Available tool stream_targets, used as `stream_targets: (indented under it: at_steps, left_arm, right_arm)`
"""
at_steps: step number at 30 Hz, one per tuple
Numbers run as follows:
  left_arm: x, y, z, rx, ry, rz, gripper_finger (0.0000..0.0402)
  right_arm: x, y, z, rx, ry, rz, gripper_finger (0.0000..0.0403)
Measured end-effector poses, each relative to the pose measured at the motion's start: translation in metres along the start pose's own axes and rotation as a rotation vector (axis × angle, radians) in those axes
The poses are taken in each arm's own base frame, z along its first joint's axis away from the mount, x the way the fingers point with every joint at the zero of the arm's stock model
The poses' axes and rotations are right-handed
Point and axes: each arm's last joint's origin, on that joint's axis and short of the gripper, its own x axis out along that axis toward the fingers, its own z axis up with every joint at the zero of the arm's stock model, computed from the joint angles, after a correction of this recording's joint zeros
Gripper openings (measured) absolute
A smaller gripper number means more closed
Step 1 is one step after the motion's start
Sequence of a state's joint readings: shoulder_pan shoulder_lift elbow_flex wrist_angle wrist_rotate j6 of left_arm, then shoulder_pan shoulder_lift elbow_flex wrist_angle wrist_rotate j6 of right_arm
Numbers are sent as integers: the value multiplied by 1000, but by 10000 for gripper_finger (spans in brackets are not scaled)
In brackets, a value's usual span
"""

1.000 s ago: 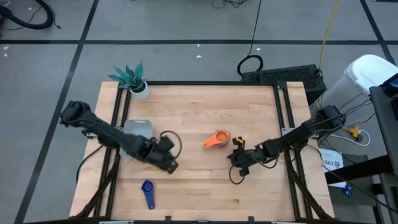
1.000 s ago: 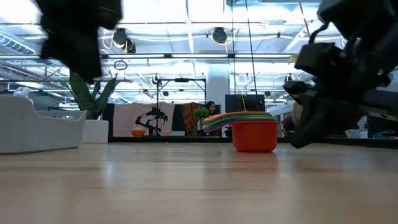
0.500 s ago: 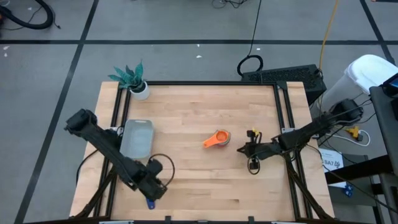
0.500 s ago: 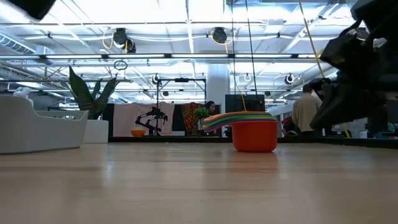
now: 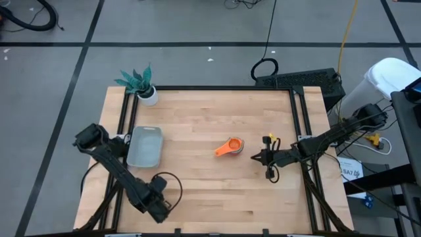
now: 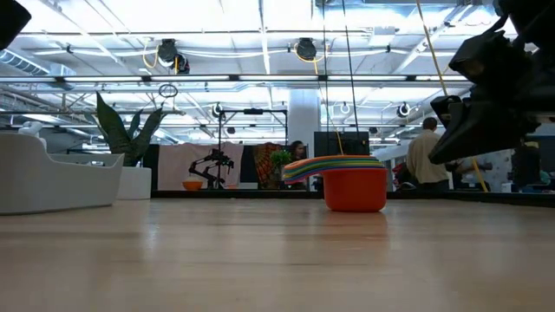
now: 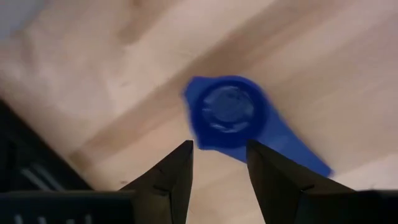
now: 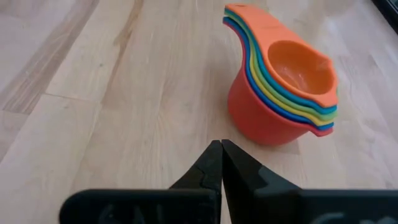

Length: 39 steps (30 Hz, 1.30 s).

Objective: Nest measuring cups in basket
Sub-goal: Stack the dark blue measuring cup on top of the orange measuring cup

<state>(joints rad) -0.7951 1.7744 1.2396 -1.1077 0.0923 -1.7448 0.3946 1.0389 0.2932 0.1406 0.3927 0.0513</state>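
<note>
A stack of nested measuring cups (image 5: 230, 146), orange on top and red at the bottom (image 8: 286, 81), stands upright on the table's middle (image 6: 347, 178). A single dark blue cup (image 7: 230, 115) lies flat near the table's near edge. In the high view my left gripper (image 5: 158, 207) hides it. That gripper (image 7: 221, 162) is open and points down, its fingertips short of the cup's bowl. My right gripper (image 5: 261, 158) is shut (image 8: 221, 155), just right of the stack and apart from it. The pale grey-blue basket (image 5: 145, 146) rests on the table's left side.
A small white plant pot (image 5: 148, 94) stands at the far left corner, beyond the basket. The basket's wall (image 6: 52, 178) shows at the left in the low view. Bare wood lies between the stack and the basket. A person stands far behind the table (image 6: 425, 160).
My left gripper has swung from beside the basket toward the table's near edge and now hangs over the dark blue cup. My right gripper has drawn back from the stack toward the right and far edges and risen a little. No cup has moved.
</note>
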Motion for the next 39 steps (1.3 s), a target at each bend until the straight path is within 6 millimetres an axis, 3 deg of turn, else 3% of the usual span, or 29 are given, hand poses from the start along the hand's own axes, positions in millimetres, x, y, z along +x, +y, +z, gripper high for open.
stream_targets:
  at_steps: [12,23,39]
  left_arm:
    - [6,3,-6,-15,-63,-6,152]
    - [39,11,-5,-33,-69,-30,152]
    - [42,12,-5,-39,-143,-57,149]
  right_arm:
    - [0,1,0,29,-1,49,0]
    - [0,2,0,41,6,58,0]
    - [0,2,0,41,7,62,0]
